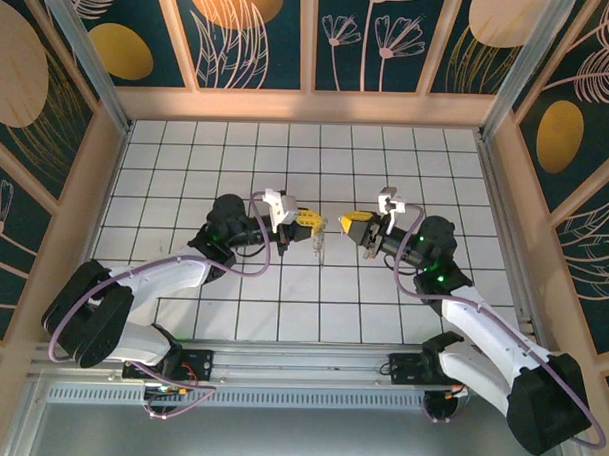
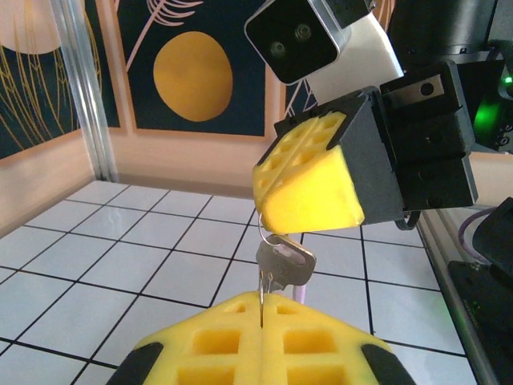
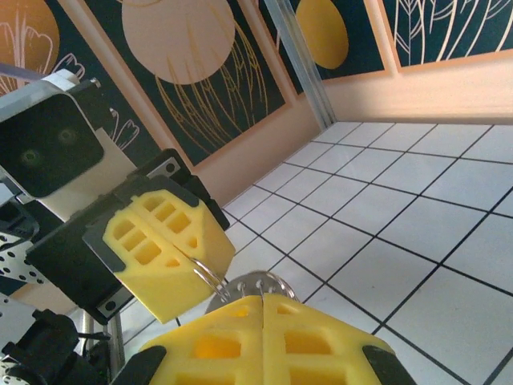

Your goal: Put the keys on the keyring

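Both grippers meet above the middle of the white tiled floor (image 1: 186, 184). My left gripper (image 1: 317, 224) (image 2: 261, 317) is shut on the thin wire of the keyring (image 2: 261, 293), which runs up from the seam of its yellow fingers. A small silver key (image 2: 286, 258) hangs just under the tips of my right gripper (image 2: 309, 218) (image 1: 347, 221). In the right wrist view, my right gripper (image 3: 263, 309) is shut, with a silver piece of the key (image 3: 250, 285) peeking past its tips. The keyring's two coils (image 3: 204, 277) lead from there into my left gripper (image 3: 195, 263).
Patterned wall panels (image 1: 261, 36) on wooden frames enclose the tiled floor on three sides. Purple cables (image 1: 253, 266) loop along the left arm. The arm bases sit on a metal rail (image 1: 300, 368) at the near edge.
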